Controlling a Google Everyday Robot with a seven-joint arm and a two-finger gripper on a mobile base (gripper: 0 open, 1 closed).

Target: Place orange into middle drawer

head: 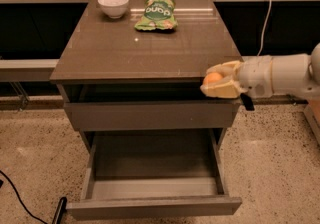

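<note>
At right of the cabinet (pixel 140 50), hand (pixel 212 86) clasps orange (pixel 213 78).

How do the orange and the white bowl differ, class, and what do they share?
Colour: the orange is orange-coloured, the white bowl pale. Place: the bowl stands at the back left of the cabinet top; the orange is by its front right corner, gripped in the tool. Form: the orange is a ball, the bowl hollow and open. Both are small and round.
</note>
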